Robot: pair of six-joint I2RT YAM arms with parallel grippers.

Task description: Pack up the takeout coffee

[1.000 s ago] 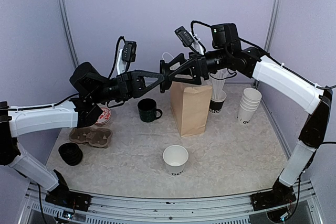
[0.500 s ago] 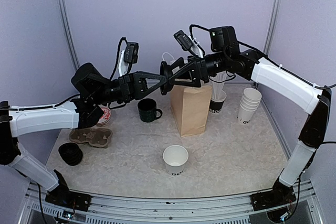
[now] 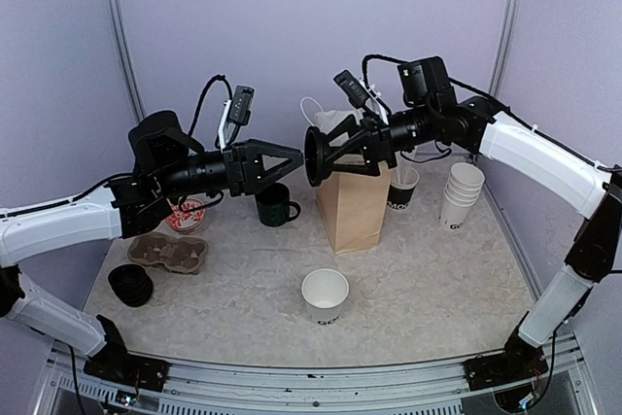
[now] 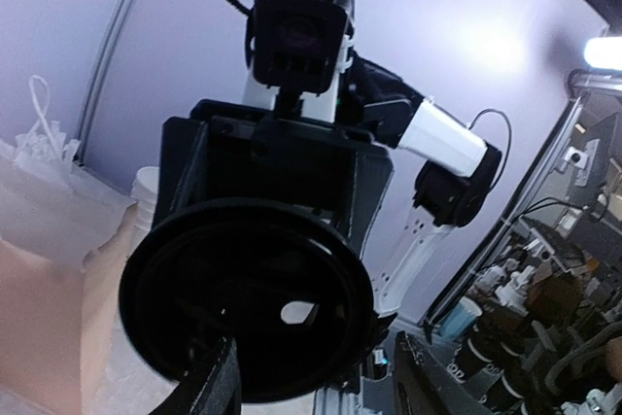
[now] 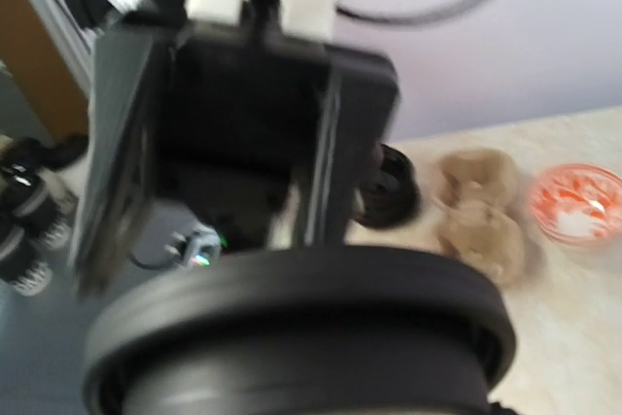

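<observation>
High over the table my right gripper [image 3: 326,155] is shut on a black plastic lid [image 3: 313,155], holding it on edge above the brown paper bag [image 3: 354,199]. My left gripper [image 3: 294,155] faces it from the left, open, with its fingertips just short of the lid. The lid [image 4: 248,303] fills the left wrist view, with my left fingers [image 4: 209,386] at the bottom edge. In the right wrist view the lid [image 5: 301,328] is a blur. A lidless white takeout coffee cup [image 3: 325,295] with black lettering stands at the front. Another lettered cup [image 3: 401,189] stands behind the bag.
A dark green mug [image 3: 276,205] stands left of the bag. A stack of lidless white cups [image 3: 461,194] is at the right. A cardboard cup carrier [image 3: 169,253], a stack of black lids [image 3: 130,285] and a red-and-white bowl [image 3: 185,214] lie at the left.
My left gripper has opened and let go of the lid. My right gripper has closed on the lid and shifted slightly right and down with it.
</observation>
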